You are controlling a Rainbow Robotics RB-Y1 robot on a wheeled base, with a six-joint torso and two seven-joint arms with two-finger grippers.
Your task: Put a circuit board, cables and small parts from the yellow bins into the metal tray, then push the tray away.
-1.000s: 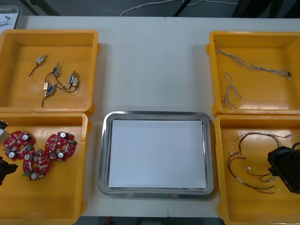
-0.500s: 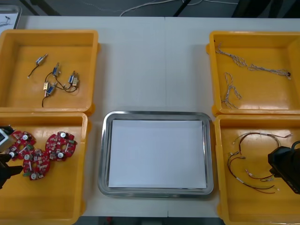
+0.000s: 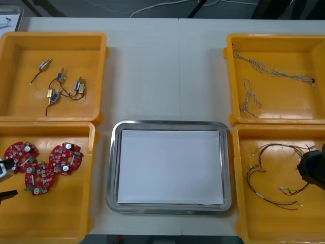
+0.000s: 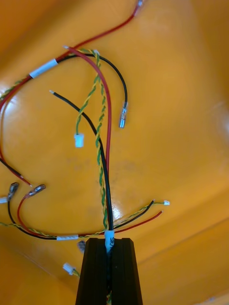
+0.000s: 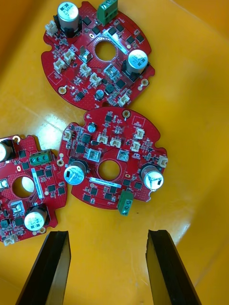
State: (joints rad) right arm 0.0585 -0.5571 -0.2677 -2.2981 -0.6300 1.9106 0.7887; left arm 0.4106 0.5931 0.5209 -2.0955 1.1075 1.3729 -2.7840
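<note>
Front view: end effector (image 3: 307, 175) with cable (image 3: 290, 191)

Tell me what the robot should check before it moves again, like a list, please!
1. Right hand shut on the cable bundle: ok.
2. Left hand open, fingers apart: ok.
3. A circuit board lies just ahead of the left hand, lined up with the gap between its fingers: ok.
4. Metal tray has room inside: ok.
5. Cable bundle untangled enough to lift cleanly: cannot tell.
</note>
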